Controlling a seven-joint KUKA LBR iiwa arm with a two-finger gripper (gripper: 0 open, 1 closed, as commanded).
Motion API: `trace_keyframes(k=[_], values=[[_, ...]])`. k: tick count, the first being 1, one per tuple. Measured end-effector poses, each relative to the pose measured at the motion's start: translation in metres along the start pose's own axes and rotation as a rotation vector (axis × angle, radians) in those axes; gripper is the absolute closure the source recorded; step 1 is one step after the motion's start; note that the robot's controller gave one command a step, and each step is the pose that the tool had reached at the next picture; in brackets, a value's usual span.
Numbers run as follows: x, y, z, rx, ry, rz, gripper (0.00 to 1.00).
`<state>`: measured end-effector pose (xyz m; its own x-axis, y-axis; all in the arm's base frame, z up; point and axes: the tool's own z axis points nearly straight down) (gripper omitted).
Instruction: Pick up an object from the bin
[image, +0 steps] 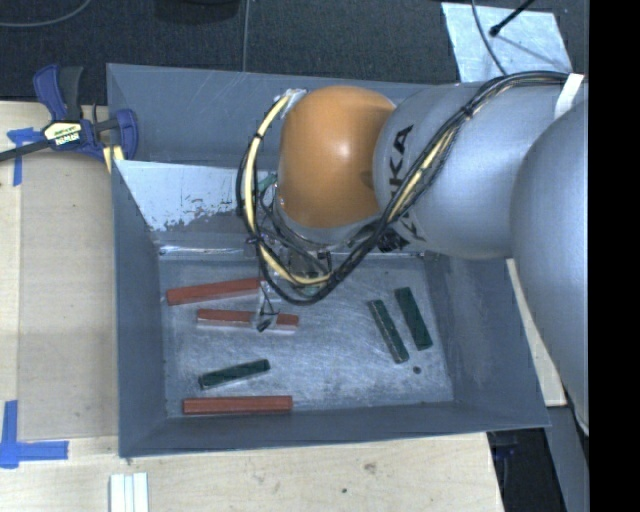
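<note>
My gripper (266, 316) reaches down from under the arm's orange cover at the bin's left middle. Its lower end meets a red-brown flat stick (228, 319) that lies crosswise on the bin floor, near that stick's right part. A second, longer red-brown stick (212, 292) lies just behind it, slightly tilted. A short dark green stick (233, 373) lies a little in front of the gripper.
Another red-brown stick (237, 405) lies along the front wall. Two dark green sticks (387, 330) (412, 318) lie side by side at the right of the floor. The arm and its cables hang over the bin's back and middle.
</note>
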<state>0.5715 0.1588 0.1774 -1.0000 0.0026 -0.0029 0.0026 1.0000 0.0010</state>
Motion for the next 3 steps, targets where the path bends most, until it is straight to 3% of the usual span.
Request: trace_keyframes(k=[1, 2, 3], values=[[-0.018, -0.017, 0.111, 0.002, 0.006, -0.209, 0.0], [-0.019, -0.016, 0.107, 0.0, 0.001, -0.207, 1.0], [-0.023, -0.045, -0.044, 0.001, -0.009, -0.254, 1.0]])
